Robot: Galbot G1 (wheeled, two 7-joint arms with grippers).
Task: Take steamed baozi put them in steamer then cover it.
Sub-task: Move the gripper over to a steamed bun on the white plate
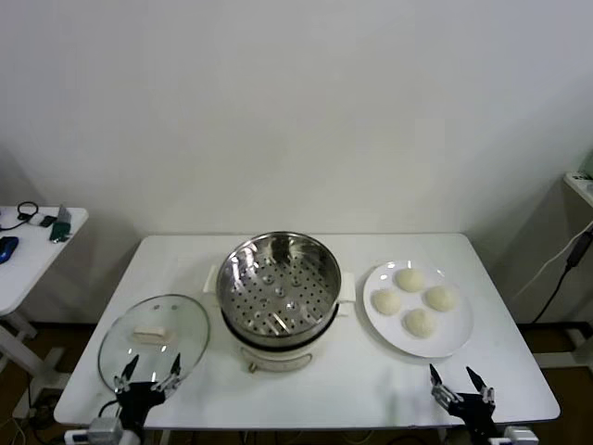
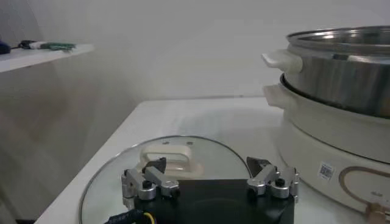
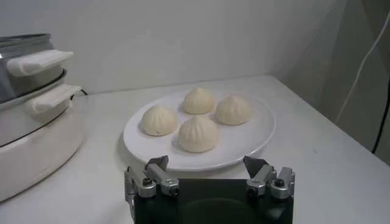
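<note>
Several steamed baozi (image 1: 413, 301) (image 3: 197, 133), pale and round, lie on a white plate (image 1: 454, 334) (image 3: 247, 146) at the table's right. The steamer (image 1: 278, 283) (image 2: 347, 73), a shiny perforated basket on a cream pot base, stands empty at the table's middle. The cover (image 1: 154, 339) (image 2: 109, 170), a clear glass lid with a cream handle (image 2: 171, 159), lies flat at the left. My left gripper (image 1: 146, 373) (image 2: 207, 165) hovers open at the cover's near edge. My right gripper (image 1: 456, 382) (image 3: 206, 163) hangs open at the front edge, just short of the plate. Neither holds anything.
The white table (image 1: 371, 389) ends close behind both grippers. A second small table (image 1: 28, 250) with cables and small items stands at the far left. A black cable (image 1: 570, 264) hangs at the right wall.
</note>
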